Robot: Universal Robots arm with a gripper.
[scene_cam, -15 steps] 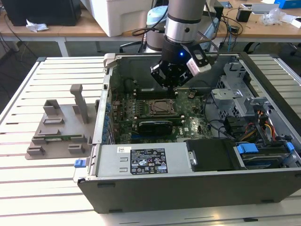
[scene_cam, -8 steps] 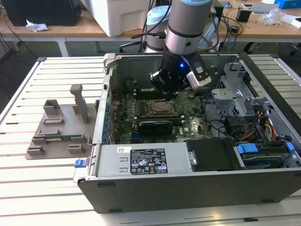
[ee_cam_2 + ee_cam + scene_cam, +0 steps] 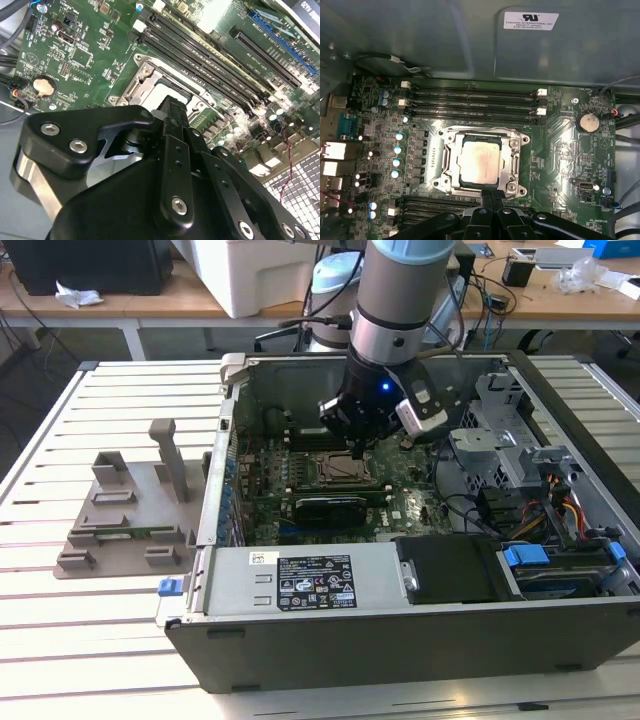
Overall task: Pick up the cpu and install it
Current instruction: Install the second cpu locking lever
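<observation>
The cpu (image 3: 479, 162), a flat square chip with a silvery-grey top, lies in the metal-framed socket (image 3: 451, 150) of the green motherboard (image 3: 565, 150). In the exterior view the cpu (image 3: 340, 468) sits in the middle of the open computer case. My gripper (image 3: 358, 450) hangs just above the socket's edge, apart from the chip. Its two black fingers (image 3: 488, 196) are pressed together with nothing between them. The second wrist view has the shut gripper (image 3: 172, 107) in front of the cpu (image 3: 161, 91), hiding part of it.
Black memory slots (image 3: 475, 100) run beside the socket. A grey plastic holder tray (image 3: 130, 520) rests on the slatted table at the exterior view's left. Inside the case (image 3: 400, 640), the power supply (image 3: 310, 585), drive cage (image 3: 500, 440) and cables (image 3: 560, 510) crowd the front and right.
</observation>
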